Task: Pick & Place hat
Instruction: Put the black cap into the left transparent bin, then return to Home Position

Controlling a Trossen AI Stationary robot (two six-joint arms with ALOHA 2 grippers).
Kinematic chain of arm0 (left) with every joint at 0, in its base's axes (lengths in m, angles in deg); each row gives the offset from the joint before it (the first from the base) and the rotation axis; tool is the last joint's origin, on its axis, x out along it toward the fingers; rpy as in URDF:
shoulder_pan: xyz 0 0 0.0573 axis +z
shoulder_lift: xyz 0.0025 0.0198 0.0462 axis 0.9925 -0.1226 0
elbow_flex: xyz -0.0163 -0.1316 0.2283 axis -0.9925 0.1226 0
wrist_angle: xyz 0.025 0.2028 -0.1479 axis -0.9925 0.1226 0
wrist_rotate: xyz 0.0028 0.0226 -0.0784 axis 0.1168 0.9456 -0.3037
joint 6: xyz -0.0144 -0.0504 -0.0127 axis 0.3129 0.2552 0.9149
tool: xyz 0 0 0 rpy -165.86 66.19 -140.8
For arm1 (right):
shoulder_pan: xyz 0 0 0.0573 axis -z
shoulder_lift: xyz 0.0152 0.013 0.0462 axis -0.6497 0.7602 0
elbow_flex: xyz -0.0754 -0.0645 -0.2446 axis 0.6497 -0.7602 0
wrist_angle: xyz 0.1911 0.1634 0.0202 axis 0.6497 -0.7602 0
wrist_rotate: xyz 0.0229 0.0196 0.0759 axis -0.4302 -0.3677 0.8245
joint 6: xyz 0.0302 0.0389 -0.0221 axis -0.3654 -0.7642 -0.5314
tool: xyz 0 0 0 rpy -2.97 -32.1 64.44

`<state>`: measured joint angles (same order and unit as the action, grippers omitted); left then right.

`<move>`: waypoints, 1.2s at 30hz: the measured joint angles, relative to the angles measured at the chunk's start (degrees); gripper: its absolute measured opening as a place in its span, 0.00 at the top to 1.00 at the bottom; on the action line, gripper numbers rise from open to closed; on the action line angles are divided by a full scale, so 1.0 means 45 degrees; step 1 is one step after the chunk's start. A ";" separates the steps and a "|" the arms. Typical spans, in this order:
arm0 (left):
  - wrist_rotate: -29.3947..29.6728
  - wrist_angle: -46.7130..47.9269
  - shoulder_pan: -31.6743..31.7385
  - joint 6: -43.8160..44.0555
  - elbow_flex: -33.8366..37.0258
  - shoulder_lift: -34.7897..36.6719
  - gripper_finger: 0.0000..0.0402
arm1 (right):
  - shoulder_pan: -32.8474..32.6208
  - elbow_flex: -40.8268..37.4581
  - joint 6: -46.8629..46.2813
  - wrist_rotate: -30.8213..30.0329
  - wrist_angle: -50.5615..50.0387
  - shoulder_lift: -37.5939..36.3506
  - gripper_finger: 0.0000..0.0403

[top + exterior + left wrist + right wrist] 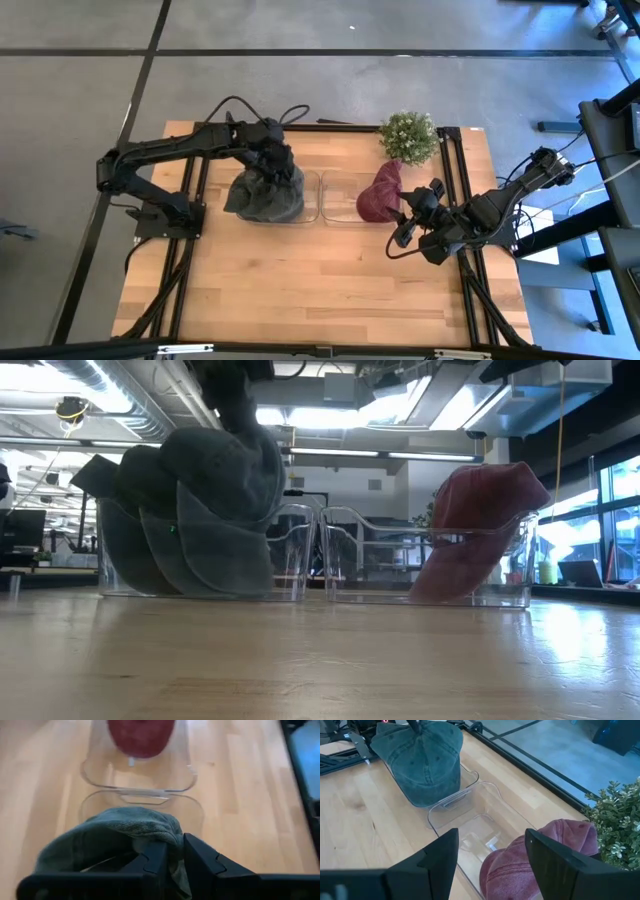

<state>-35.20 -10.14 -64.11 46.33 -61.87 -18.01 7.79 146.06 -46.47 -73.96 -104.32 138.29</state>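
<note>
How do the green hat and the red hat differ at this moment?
The green hat is dark grey-green and pinched by the left end effector over the left clear bin; the red hat is maroon and held by nothing. The red hat leans on the far end of the right clear bin, near the plant. The right end effector is open beside it. Both are caps.

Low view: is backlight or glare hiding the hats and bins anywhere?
Low view: bright ceiling lights and windows backlight the clear bins; green hat reads dark, red hat keeps colour; sheen on the table at right. Left wrist view: left gripper is soft, close up. High view: even light.
</note>
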 joint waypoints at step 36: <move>0.4609 -0.4306 0.0169 0.5551 0.6158 1.1539 0.65 | 0.2885 0.0000 0.7077 0.7054 0.8069 0.1838 0.43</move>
<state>-14.46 -29.52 -63.35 71.30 -34.16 33.91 20.77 146.06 -14.63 -42.21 -68.01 146.56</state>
